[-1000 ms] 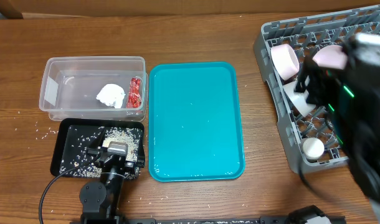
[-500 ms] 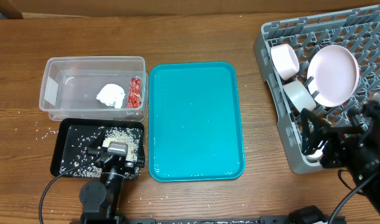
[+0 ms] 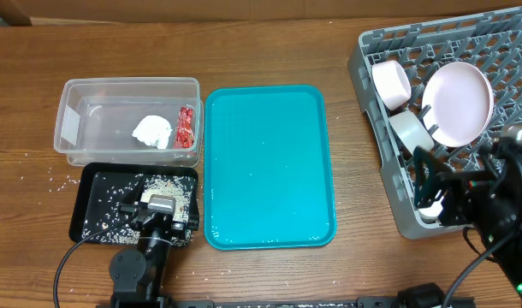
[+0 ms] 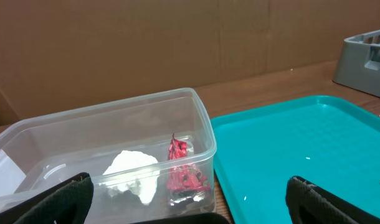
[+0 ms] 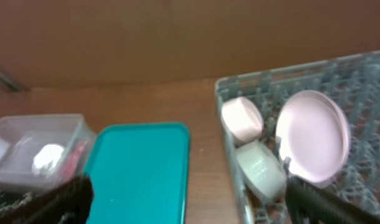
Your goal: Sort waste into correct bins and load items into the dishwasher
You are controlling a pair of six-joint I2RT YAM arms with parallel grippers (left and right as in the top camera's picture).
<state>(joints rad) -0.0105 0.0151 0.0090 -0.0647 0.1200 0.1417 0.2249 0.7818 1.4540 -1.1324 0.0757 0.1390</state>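
Observation:
The clear tub [image 3: 128, 120] holds the white napkin wad [image 3: 152, 132] and the red wrapper [image 3: 187, 127]; both also show in the left wrist view, the napkin [image 4: 134, 175] and the wrapper [image 4: 180, 168]. The black tray [image 3: 94, 192] holds rice grains [image 3: 163, 184]. The grey dish rack [image 3: 501, 51] holds a round pale pink plate [image 3: 456, 103] on edge and white bowls [image 3: 392, 83]. My left gripper [image 3: 161, 212] is open and empty over the black tray's near side. My right gripper [image 3: 432, 192] is open and empty at the rack's front left. No chopsticks are in view.
The teal tray [image 3: 268, 167] lies between the bins and the rack, with nothing on it. A few loose rice grains [image 3: 51, 180] lie on the wooden table left of the black tray. A brown wall stands behind the table.
My right arm has come off the rack toward the front, leaving the pale pink plate standing in it. In the last half second it barely moved. The left arm has not moved.

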